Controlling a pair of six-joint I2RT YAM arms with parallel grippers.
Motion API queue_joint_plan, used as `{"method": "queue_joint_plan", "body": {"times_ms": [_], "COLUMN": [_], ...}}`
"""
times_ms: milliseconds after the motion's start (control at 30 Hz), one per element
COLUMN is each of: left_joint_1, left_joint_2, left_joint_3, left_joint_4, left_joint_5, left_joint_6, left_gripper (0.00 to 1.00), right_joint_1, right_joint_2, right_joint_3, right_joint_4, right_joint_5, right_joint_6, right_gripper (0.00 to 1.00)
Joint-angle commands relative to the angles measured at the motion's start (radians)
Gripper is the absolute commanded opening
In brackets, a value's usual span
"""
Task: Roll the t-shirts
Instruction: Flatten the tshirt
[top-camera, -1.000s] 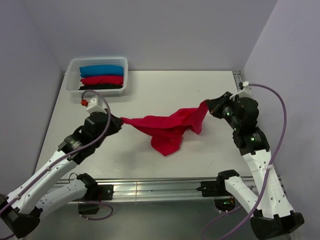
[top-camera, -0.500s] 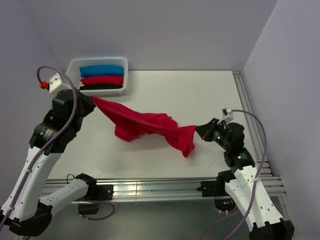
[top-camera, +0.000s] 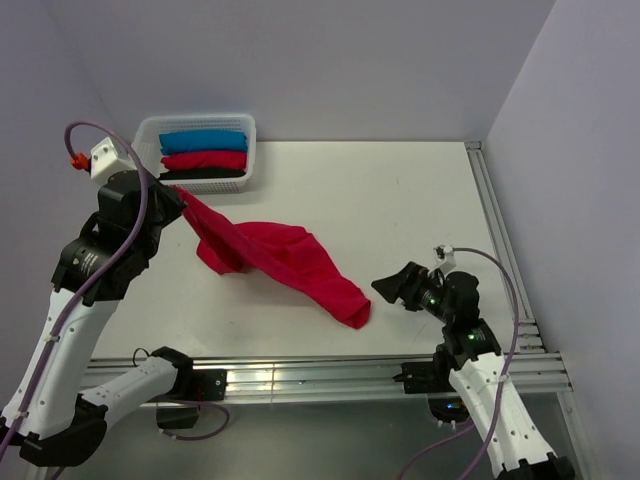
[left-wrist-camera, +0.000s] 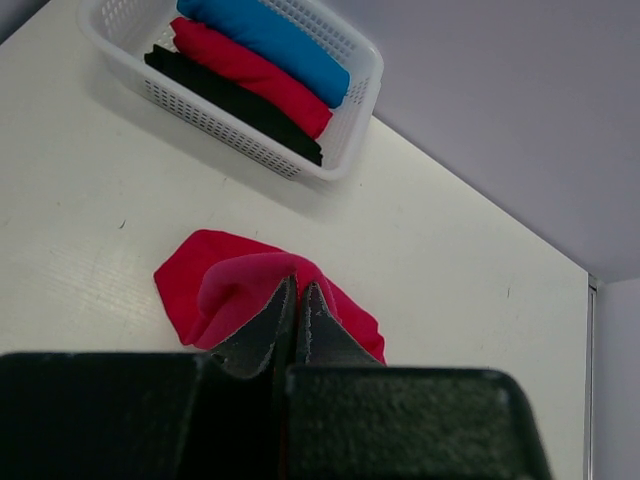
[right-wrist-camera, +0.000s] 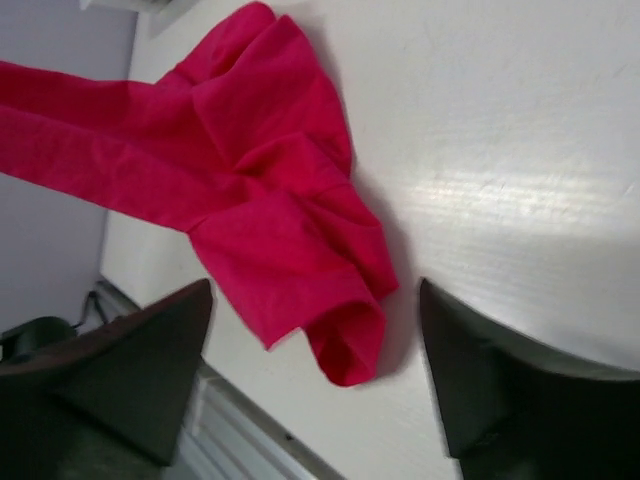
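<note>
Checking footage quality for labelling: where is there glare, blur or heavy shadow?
Right wrist: bright glare on the table, right gripper dark and out of focus. Left wrist: left gripper soft-edged and black, basket sharp. Top external: even light, faint shadow under the crimson t-shirt.

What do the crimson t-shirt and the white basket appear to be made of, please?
The crimson t-shirt looks like soft, matte knit cloth, perhaps cotton: it drapes limply, creasing and folding without shine. The basket looks like rigid white moulded plastic: an even lattice of small holes under a smooth rim. Exact fibre or plastic cannot be told.
</note>
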Motion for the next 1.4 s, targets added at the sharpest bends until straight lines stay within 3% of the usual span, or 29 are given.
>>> {"method": "queue_joint_plan", "body": {"times_ms": [0,167,233,333,500,567,633,667,767,867,933,1000,1067,1133,1300,1367], "left_joint_1": [0.005,0.007,0.007,0.008,0.011,0.013,0.016,0.017,0.019,0.021,0.024,0.025,0.027,0.028,0.042,0.048], "left_joint_2": [-0.018,-0.015,-0.011,-0.012,-0.014,-0.012,-0.015,-0.015,-0.012,-0.009,-0.006,-0.003,-0.002,-0.002,0.003,0.009], "left_joint_3": [0.015,-0.010,-0.019,-0.036,-0.051,-0.048,-0.042,-0.039,-0.028,-0.022,-0.019,-0.019,-0.019,-0.018,-0.016,-0.014], "left_joint_4": [0.025,0.024,0.019,0.018,0.024,0.019,0.014,0.011,-0.001,-0.002,-0.002,0.001,-0.002,-0.009,-0.012,-0.010], "left_joint_5": [-0.001,-0.013,-0.023,-0.035,-0.032,-0.035,-0.038,-0.040,-0.052,-0.052,-0.046,-0.038,-0.044,-0.055,-0.069,-0.064], "left_joint_6": [0.019,0.016,0.015,0.013,0.013,0.015,0.018,0.024,0.030,0.034,0.033,0.036,0.038,0.044,0.057,0.064], "left_gripper": [0.00,0.00,0.00,0.00,0.00,0.00,0.00,0.00,0.00,0.00,0.00,0.00,0.00,0.00,0.00,0.00], "right_joint_1": [0.003,0.048,0.070,0.156,0.405,0.450,0.506,0.524,0.633,0.795,0.866,0.950,1.002,1.016,1.017,1.018], "right_joint_2": [-0.040,-0.056,-0.016,0.058,0.214,0.295,0.342,0.386,0.444,0.528,0.592,0.679,0.714,0.681,0.580,0.552], "right_joint_3": [-0.054,-0.105,-0.103,-0.077,-0.004,0.009,0.010,0.015,0.058,0.157,0.252,0.309,0.358,0.340,0.302,0.294], "right_joint_4": [0.040,0.052,0.069,0.083,0.113,0.167,0.213,0.228,0.280,0.261,0.224,0.144,0.098,0.087,0.038,0.011], "right_joint_5": [-0.080,-0.051,-0.040,0.033,0.254,0.289,0.293,0.296,0.345,0.417,0.437,0.444,0.493,0.516,0.563,0.576], "right_joint_6": [0.018,0.041,0.039,0.038,0.076,0.088,0.105,0.113,0.133,0.130,0.102,0.081,0.076,0.094,0.148,0.163], "right_gripper": [0.97,0.96,0.87,0.79,0.79,0.79,0.65,0.44,0.18,0.13,0.13,0.30,0.64,0.75,0.78,0.73]}}
